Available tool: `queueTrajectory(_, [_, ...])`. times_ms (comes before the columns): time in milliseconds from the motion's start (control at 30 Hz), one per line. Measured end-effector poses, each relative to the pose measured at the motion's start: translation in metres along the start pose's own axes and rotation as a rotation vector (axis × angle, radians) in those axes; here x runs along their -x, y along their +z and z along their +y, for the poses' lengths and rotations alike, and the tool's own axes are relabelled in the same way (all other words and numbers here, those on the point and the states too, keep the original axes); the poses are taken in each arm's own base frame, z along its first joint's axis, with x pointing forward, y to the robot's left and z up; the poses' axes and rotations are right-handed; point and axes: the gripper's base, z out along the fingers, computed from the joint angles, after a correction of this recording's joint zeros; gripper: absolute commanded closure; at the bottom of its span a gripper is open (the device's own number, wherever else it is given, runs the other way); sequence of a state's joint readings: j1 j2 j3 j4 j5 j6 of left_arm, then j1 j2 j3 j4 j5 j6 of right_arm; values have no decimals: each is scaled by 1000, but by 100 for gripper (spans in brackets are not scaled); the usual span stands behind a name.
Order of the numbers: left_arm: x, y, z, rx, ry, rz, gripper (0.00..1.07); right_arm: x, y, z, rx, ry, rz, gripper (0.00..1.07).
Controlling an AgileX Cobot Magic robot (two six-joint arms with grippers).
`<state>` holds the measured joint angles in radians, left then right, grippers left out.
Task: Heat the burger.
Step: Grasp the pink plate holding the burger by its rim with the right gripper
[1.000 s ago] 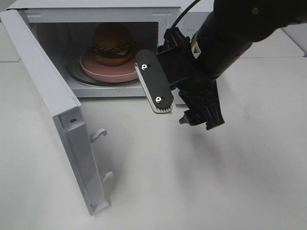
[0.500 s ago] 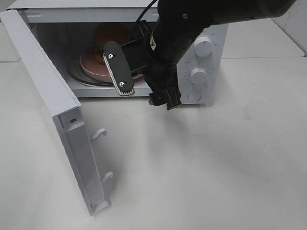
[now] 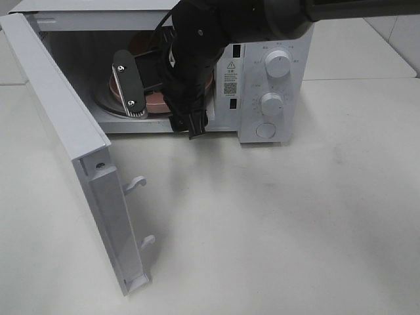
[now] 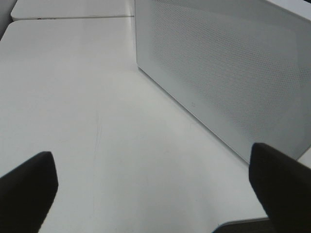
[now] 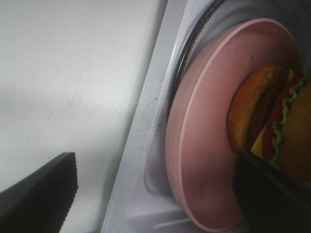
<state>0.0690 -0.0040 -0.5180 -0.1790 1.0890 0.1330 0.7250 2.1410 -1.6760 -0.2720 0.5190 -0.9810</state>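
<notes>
Burger (image 5: 272, 121) on the pink plate (image 5: 204, 141) sits inside the microwave (image 3: 262, 79), on the glass turntable (image 5: 194, 53), directly ahead of the right gripper (image 3: 161, 111). The wrist view shows its lower bun, patty, tomato and lettuce frill just past one dark fingertip (image 5: 272, 194), while the other fingertip (image 5: 39, 189) hangs well apart over the white table (image 5: 73, 73), outside the cavity's front sill. So the right jaws are spread wide and hold nothing. From the high camera the right arm (image 3: 216, 26) crosses in front of the cavity and hides most of the burger and plate; only a sliver of pink rim shows beside the gripper's body. The microwave door (image 3: 72, 151) stands swung open to the gripper's left.

The left gripper (image 4: 155, 189) also has its two dark fingertips far apart, empty, above the table, with the perforated door panel (image 4: 228, 73) close ahead of it.
</notes>
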Motion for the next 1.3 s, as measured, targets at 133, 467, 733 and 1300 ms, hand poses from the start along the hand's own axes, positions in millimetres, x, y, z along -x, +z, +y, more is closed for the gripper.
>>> queueTrajectory(133, [0,0,0,0,0,0,6,3,10,-3,-4,8,-2,26])
queueTrajectory(467, [0,0,0,0,0,0,6,5,40,-15,-5,58,14,29])
queueTrajectory(733, [0,0,0,0,0,0,6,5,59,-26,-16,122,24,31])
queueTrajectory(1300, [0,0,0,0,0,0,6,-5,90,-21,8,193,30,84])
